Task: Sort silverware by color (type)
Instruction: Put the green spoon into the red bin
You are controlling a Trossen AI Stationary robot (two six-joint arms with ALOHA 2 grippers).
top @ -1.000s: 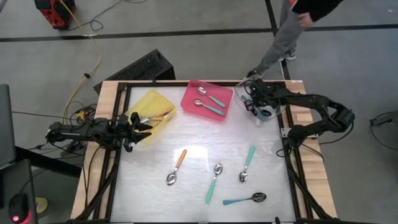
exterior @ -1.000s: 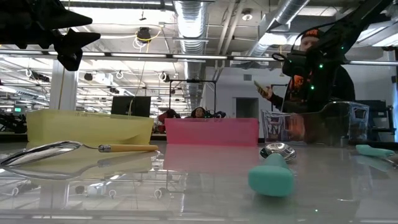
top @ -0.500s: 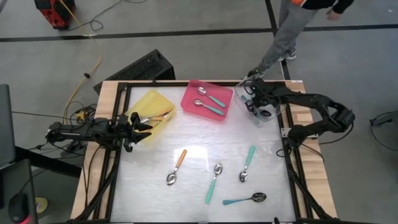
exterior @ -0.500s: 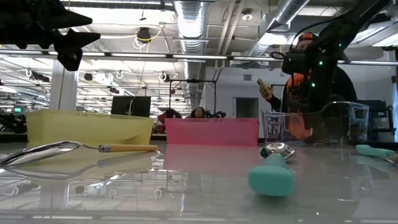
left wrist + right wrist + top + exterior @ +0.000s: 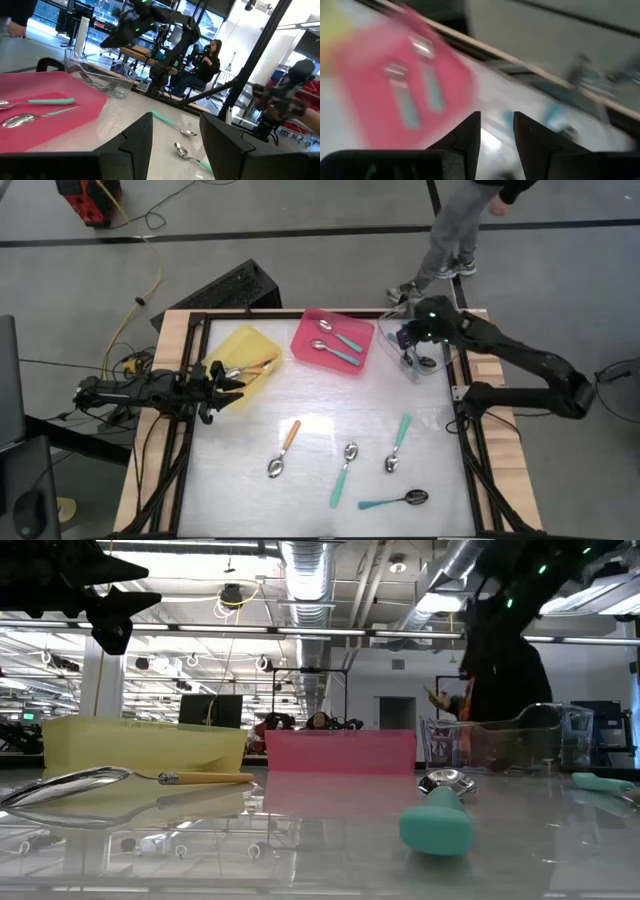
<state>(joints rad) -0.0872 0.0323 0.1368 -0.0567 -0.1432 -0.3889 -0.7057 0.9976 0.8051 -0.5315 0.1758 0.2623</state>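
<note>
Spoon [image 5: 425,362] in clear tray [image 5: 402,356], indistinct

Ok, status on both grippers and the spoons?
Right gripper open, empty, above clear tray. Left gripper open at yellow tray. Four spoons loose on table. Nothing blocking.

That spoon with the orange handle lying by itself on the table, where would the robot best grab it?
Probably mid-handle. The orange-handled spoon lies flat and alone on the table, handle pointing away from the robot and bowl toward it. The handle is straight and narrow, the bowl curved and shiny, so likely slippery. Coming straight down from above, jaws set across the handle, looks safest, since nothing lies close beside it.
</note>
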